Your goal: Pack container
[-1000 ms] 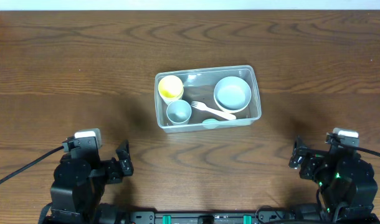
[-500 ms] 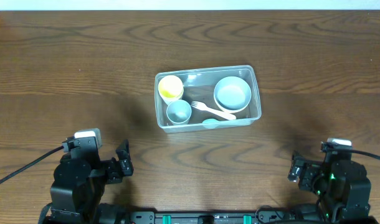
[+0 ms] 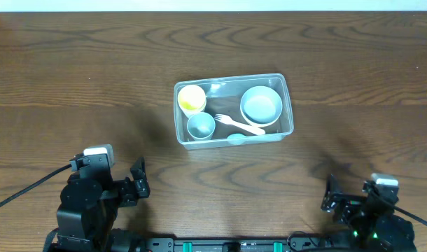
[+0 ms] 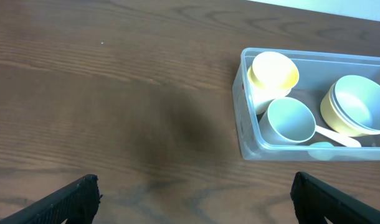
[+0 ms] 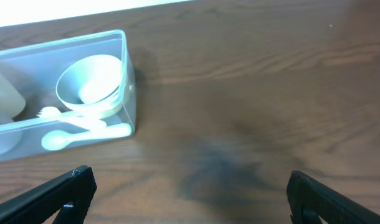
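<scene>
Container [image 3: 224, 94], clear plastic with rounded corners, holds dishes [image 3: 261, 105]; left gripper [image 4: 193, 193], right gripper [image 5: 190, 190] both released.

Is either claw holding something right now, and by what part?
Nothing is held: the left claw and right claw are both open and empty, away from the container.

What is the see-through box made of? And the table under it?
The container looks like clear glossy plastic: the yellow cup shows through its wall. The table looks like dark wood, or a wood-print top: wavy grain lines run across it.
</scene>
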`<state>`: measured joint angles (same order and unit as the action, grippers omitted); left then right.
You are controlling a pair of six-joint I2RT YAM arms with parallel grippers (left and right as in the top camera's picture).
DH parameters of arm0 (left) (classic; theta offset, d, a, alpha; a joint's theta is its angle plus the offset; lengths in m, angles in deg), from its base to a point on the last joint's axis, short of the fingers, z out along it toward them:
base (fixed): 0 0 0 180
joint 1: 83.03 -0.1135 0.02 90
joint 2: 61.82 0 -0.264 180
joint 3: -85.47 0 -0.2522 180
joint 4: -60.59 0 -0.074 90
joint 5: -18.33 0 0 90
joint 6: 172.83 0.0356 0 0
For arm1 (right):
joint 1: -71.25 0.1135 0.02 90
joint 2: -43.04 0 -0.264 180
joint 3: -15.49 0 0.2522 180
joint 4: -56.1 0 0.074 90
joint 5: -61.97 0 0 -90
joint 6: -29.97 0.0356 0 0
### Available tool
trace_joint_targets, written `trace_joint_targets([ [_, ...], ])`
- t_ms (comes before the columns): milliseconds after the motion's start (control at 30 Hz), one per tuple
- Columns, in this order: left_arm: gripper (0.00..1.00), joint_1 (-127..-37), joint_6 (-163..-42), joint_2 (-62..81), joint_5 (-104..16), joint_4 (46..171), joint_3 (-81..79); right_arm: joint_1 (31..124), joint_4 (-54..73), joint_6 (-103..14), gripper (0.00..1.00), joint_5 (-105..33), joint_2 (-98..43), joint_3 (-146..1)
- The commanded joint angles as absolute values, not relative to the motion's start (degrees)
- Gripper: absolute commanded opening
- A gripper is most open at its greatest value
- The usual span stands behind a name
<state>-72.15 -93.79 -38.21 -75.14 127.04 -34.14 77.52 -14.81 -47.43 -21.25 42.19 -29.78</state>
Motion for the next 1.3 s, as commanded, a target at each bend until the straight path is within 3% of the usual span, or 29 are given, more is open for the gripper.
trace_joint_targets([
  [0,0.98,-72.4,-94.6,-38.3,-76.2,127.0,-34.3,78.1,-10.6,-47.4,0.99,-23.0,42.8,-26.3],
  [600,0.98,-72.4,-94.6,-38.3,-76.2,127.0,-34.3,78.1,38.6,-60.1,0.99,-23.8,42.8,-0.8],
  [1267,0.98,-72.4,-94.6,-38.3,-76.2,127.0,-34.3,78.0,38.4,-61.6,0.99,-24.0,42.8,1.4],
])
